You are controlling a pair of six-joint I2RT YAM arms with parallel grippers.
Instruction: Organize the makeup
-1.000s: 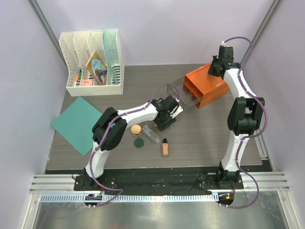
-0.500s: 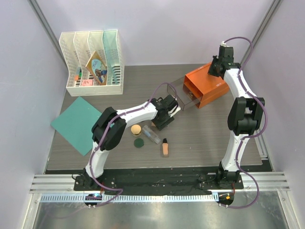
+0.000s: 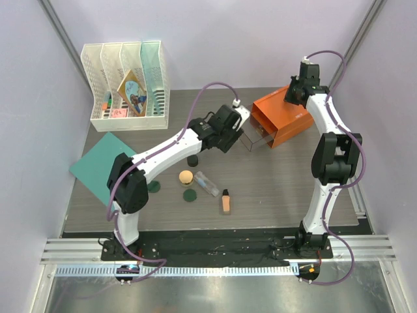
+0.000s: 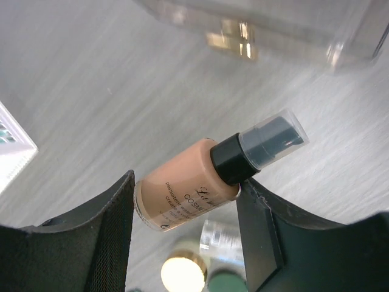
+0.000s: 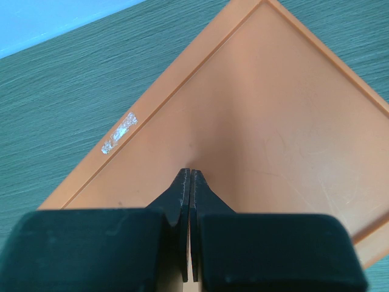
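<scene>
Seen from above, the left gripper (image 3: 227, 130) has swung from the loose items up to the clear drawer (image 3: 253, 137) of the orange box (image 3: 287, 116), uncovering a black jar (image 3: 192, 160) and a green disc (image 3: 154, 186). Its wrist camera shows jaws clamped on the peach bottle (image 4: 182, 194), held over the table (image 4: 91, 91) near that drawer. At the right wrist, the right gripper (image 5: 190, 182) has jaws together, tips on the box top.

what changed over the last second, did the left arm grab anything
The left claw rose from the table and swung away toward the clear drawer, carrying the peach bottle. The right claw stayed shut over the orange box; the tube, orange stick, tan compact and green disc did not move.
</scene>
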